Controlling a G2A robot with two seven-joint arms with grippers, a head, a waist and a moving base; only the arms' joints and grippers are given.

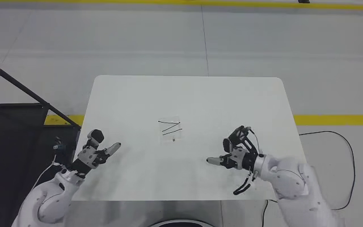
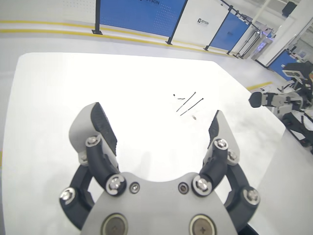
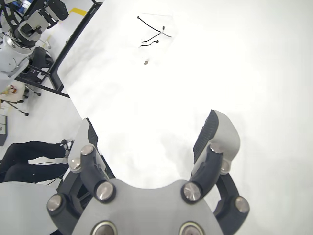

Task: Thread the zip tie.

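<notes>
I found the white desk point(image 1: 227, 102) carrying very little. Both arms stood over its near edge, one at each near corner.

The left pincer point(image 1: 106, 142) hung over the near left of the desk. Its jaws were spread wide and held nothing. The right pincer point(image 1: 222, 150) sat at the near right, likewise wide open and empty, with its fingers pointing inward toward the middle.

The zip ties point(image 1: 171, 127), thin and black, lay loose around the middle of the desk. They were between the two pincers, farther out and well apart from both. At least two strips lay close together, seemingly crossing; I could not tell whether a third short piece was a tie. A small pale speck point(image 1: 173, 139) lay just on the near side of them.

My assessment: the task had not begun. No tie was gripped, and none looked looped through its own head. Picking one up, aligning tail with head and feeding it through all remained to be done.
</notes>
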